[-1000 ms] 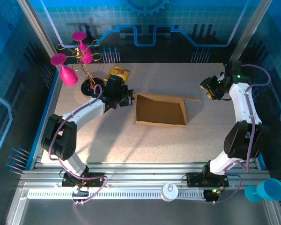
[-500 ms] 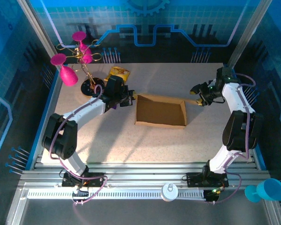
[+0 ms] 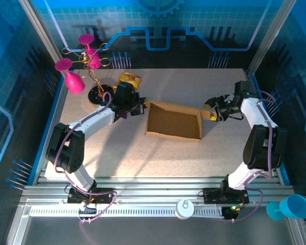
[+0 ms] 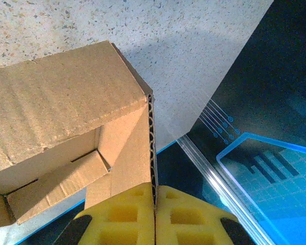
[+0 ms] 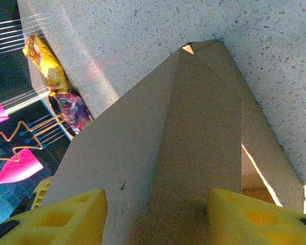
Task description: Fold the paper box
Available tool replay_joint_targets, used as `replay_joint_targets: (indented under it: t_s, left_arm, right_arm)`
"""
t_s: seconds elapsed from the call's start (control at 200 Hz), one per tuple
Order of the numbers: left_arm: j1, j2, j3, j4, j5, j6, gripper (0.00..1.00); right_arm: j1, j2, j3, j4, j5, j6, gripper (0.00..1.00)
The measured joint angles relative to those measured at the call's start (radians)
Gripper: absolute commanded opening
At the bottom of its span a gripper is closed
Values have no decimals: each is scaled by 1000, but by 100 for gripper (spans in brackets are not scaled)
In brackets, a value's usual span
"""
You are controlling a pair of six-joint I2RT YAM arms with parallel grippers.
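The paper box [image 3: 173, 122] is plain brown cardboard, lying open-topped in the middle of the table with its walls raised. My left gripper [image 3: 140, 108] is at the box's left end. In the left wrist view its yellow pads [image 4: 127, 214] are shut on the edge of an upright cardboard wall [image 4: 137, 148], at the left gripper [image 4: 155, 204]. My right gripper [image 3: 212, 109] is at the box's right end, over the flap there. In the right wrist view the right gripper [image 5: 158, 219] stands open, with the brown panel [image 5: 183, 143] spanning behind both fingers [image 5: 66, 217].
A yellow snack packet [image 3: 129, 79] lies at the back left, and a purple one [image 5: 74, 109] lies beside it. A stand with pink cups [image 3: 84, 66] is at the far left corner. A teal cup [image 3: 290, 206] sits off the table's front right.
My right gripper has swung left and nearer, from clear of the box to its right-end flap. The left gripper has kept its grip and place.
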Motion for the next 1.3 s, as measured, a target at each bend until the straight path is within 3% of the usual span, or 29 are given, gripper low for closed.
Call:
replay_joint_targets:
  t_s: [0.505,0.986,1.301]
  left_arm:
    - [6,10,1,25,0,0,0]
    - [14,26,110,35,16,0,0]
    - [14,27,117,35,18,0,0]
  right_arm:
    - [2,-9,-36,65,-56,112,41]
    - [2,-36,114,-61,-90,84,38]
    - [2,-43,91,-63,-90,73,33]
